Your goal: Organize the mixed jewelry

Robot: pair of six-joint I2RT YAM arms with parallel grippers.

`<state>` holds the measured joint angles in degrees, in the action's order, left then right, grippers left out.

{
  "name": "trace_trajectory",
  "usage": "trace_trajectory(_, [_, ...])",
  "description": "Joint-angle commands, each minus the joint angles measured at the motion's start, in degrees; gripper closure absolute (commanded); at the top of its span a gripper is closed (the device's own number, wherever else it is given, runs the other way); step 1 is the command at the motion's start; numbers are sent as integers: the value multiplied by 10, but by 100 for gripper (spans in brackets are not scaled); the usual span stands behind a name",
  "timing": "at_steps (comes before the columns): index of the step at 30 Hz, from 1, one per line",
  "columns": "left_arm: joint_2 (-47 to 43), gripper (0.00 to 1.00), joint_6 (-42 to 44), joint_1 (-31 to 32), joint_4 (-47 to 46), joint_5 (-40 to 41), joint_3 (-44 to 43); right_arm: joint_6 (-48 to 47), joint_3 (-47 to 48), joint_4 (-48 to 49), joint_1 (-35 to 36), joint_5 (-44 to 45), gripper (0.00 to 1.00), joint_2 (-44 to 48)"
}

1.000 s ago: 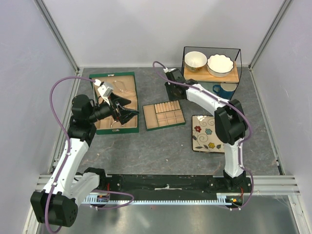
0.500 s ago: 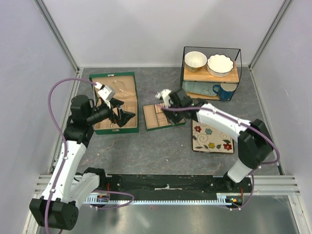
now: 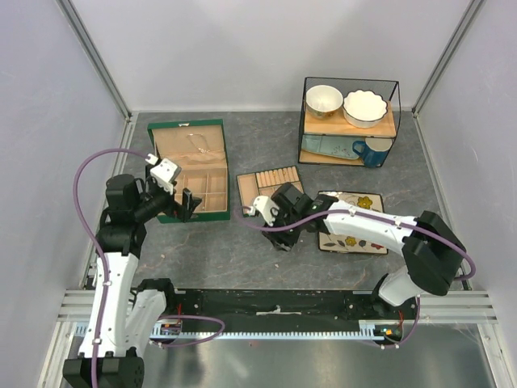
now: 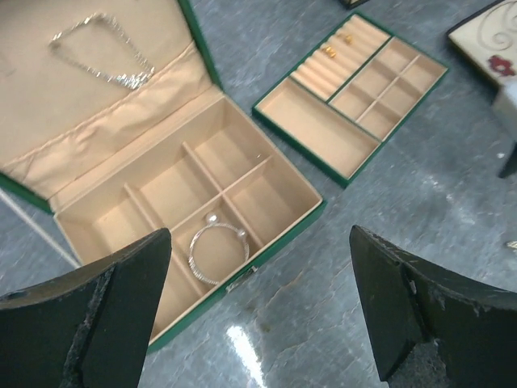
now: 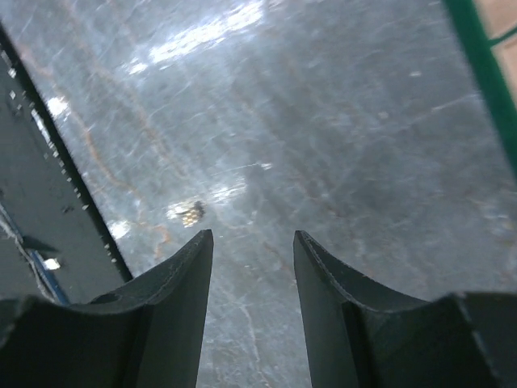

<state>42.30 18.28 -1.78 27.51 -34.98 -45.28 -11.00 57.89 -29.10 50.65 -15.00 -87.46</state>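
grey veined stone-look table (image 3: pixel 242 250). green rectangular box (image 4: pixel 311 212), tan fabric lining, lid open. divided tan tray (image 4: pixel 307 133) at its 2 o'clock. thin silver wire bangle (image 4: pixel 202 276) in the box's 6 o'clock compartment; fine chain necklace (image 4: pixel 128 78) on the lid; gold earrings (image 4: pixel 329 50) in the tray's ridged slots. left gripper (image 4: pixel 260 242) spread wide, empty. right gripper (image 5: pixel 253 238) slightly parted, empty; tiny gold piece (image 5: pixel 193 212) on the table at its 10 o'clock. half a second ago the right arm was over the tray; the left has drawn back.

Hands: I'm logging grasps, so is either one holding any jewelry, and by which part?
Nothing is held: the left hand and the right hand are both open and empty.
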Motion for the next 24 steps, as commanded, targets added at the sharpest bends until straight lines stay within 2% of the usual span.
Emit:
trace_trajectory(1, [-27, 1, 54, -30, 22, 33, 29, 3, -22, 31, 37, -24, 48, 12])
trace_trajectory(6, [-30, 1, 61, -51, 22, 36, 48, 3, -31, 39, 74, -23, 48, 3])
trace_trajectory(24, [-17, 1, 44, -76, -1, 21, 60, 5, -40, 41, 113, 29, 52, -50])
